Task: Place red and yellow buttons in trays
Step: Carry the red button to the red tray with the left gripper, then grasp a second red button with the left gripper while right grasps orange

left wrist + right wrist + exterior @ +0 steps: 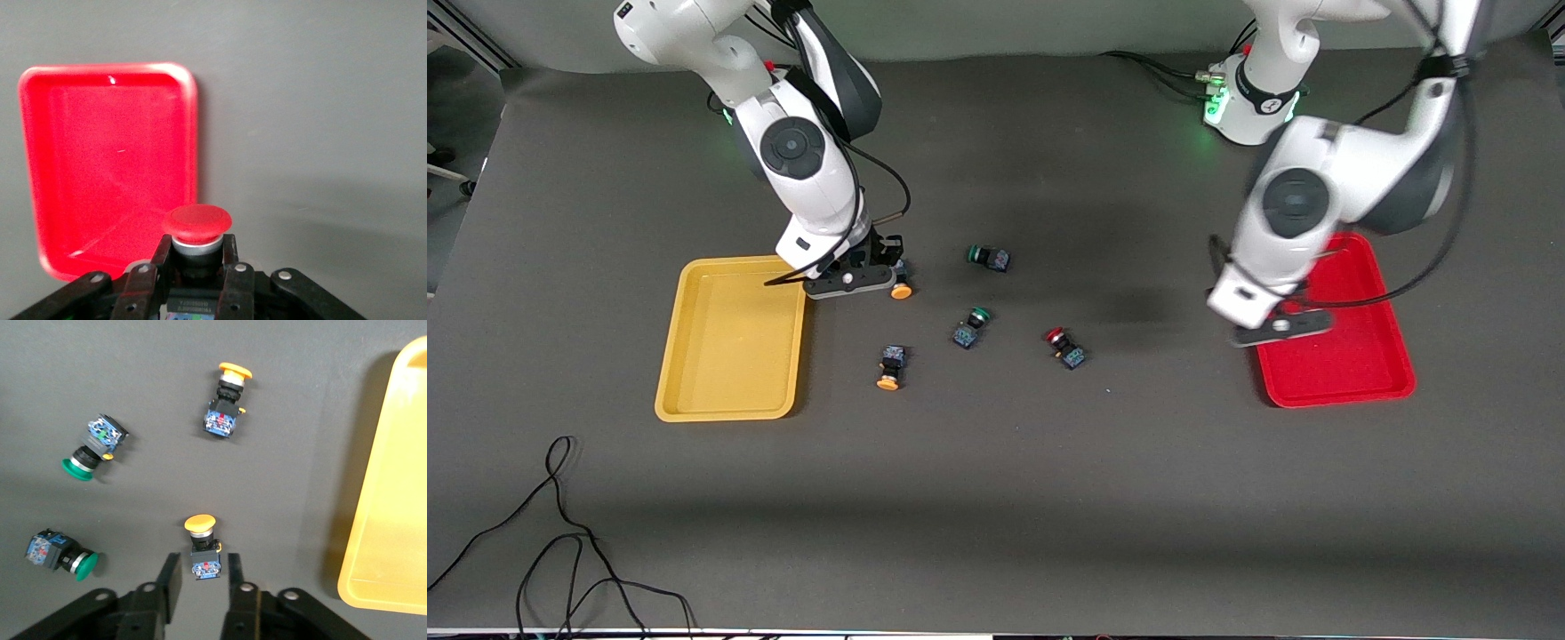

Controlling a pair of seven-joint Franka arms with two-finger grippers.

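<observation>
My left gripper (197,259) is shut on a red-capped button (197,222) and holds it in the air. In the front view this gripper (1276,331) is over the rim of the empty red tray (1360,356), which also shows in the left wrist view (107,160). My right gripper (203,565) is open, high above the table, with a yellow-capped button (202,543) below it. That button (901,290) lies beside the empty yellow tray (729,338). A second yellow button (890,366) and a second red button (1065,347) lie on the table.
Two green-capped buttons (989,258) (972,326) lie mid-table among the others; they also show in the right wrist view (93,450) (60,555). A black cable (560,533) lies at the table's near edge, toward the right arm's end.
</observation>
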